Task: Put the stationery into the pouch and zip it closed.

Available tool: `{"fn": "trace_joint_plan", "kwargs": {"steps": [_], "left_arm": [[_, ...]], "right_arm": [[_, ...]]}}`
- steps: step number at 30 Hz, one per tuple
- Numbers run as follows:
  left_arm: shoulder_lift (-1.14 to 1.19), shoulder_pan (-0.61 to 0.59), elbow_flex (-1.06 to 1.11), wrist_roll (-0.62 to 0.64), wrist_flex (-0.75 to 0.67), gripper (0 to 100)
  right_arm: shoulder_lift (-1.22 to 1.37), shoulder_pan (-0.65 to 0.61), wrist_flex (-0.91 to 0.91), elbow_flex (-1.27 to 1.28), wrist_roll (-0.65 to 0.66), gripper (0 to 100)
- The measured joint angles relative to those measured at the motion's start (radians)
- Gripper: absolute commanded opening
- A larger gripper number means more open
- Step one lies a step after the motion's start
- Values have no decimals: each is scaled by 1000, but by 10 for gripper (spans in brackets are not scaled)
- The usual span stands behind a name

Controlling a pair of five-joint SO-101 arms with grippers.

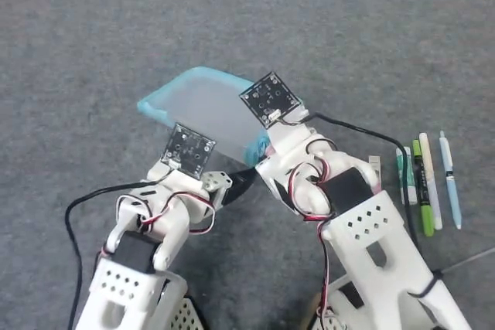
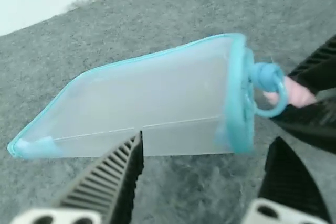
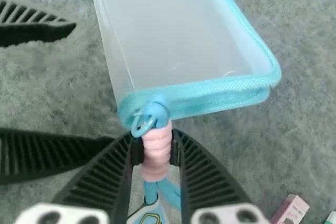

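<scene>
The empty pouch (image 1: pixel 205 106) is mid-tabletop, with the pens (image 1: pixel 429 179) well apart at its 3 o'clock. The right gripper (image 3: pixel 155 153) has its fingers clamped on the pink zip pull (image 3: pixel 156 136). The left gripper (image 2: pixel 208 148) has its fingers apart beside the pouch. This looks like the unzipping step: next, the left should pinch and brace the pouch while the right draws the zip.

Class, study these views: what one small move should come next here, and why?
Probably the left gripper closing on the translucent turquoise-edged pouch, to brace it. Its jaws stand open at the pouch's edge, the right gripper is shut on the pink zip pull, and the pens lie outside.
</scene>
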Motion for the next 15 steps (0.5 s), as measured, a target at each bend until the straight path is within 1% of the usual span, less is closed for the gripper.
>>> {"fn": "trace_joint_plan", "kwargs": {"steps": [3,10,15], "left_arm": [[48,-25,0,-2,-49,341],[281,-77,-23,-5,-155,341],[307,-126,-38,-5,-175,341]], "right_arm": [[0,0,2,0,0,6],[0,-17,20,0,0,6],[0,3,20,2,20,6]]}}
